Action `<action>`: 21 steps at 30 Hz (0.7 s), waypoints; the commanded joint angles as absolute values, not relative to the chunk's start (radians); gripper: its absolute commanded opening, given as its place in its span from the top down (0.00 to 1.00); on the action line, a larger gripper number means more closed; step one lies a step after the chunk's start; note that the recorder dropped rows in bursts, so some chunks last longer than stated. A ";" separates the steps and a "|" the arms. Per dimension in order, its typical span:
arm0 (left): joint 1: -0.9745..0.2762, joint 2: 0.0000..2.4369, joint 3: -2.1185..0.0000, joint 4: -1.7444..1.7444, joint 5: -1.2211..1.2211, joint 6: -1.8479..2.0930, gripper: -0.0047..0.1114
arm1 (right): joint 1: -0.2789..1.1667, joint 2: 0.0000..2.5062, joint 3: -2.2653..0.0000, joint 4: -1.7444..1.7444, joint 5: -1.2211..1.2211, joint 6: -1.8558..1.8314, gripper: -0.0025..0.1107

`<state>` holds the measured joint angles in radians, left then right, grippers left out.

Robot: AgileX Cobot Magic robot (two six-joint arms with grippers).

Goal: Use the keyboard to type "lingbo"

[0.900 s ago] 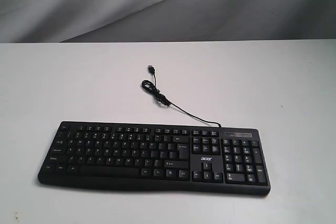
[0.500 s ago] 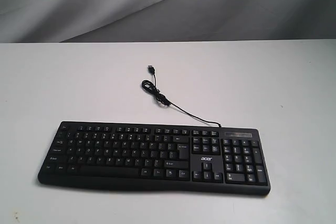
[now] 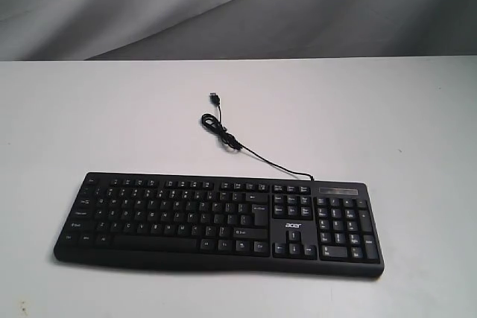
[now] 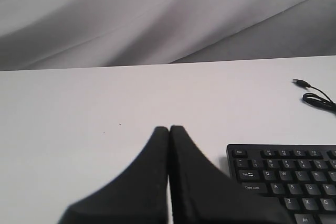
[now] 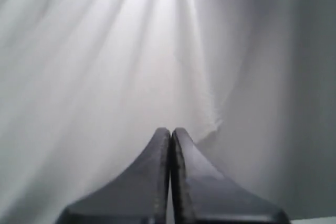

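Observation:
The black keyboard with white legends lies near the front of the white table, its number pad and "acer" logo toward the right end. Its thin black cable curls behind it and ends in a USB plug. Neither arm shows in the exterior view. In the left wrist view my left gripper is shut and empty, off the keyboard's Esc corner, over bare table. My right gripper is shut too, with only the grey cloth backdrop before it.
A draped grey cloth backdrop hangs behind the table's far edge. The coiled cable and its plug also appear at the edge of the left wrist view. Bare white tabletop surrounds the keyboard on all sides.

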<state>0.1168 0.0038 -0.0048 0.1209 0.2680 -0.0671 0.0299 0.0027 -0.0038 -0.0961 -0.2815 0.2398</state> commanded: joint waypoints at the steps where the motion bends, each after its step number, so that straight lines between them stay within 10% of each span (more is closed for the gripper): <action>1: 0.118 0.000 0.000 0.117 0.262 -0.069 0.96 | 0.023 0.000 0.000 -0.066 -0.410 0.405 0.98; 21: 0.118 0.000 0.000 0.117 0.262 -0.069 0.96 | 0.184 1.085 -0.902 -0.120 0.392 0.194 0.98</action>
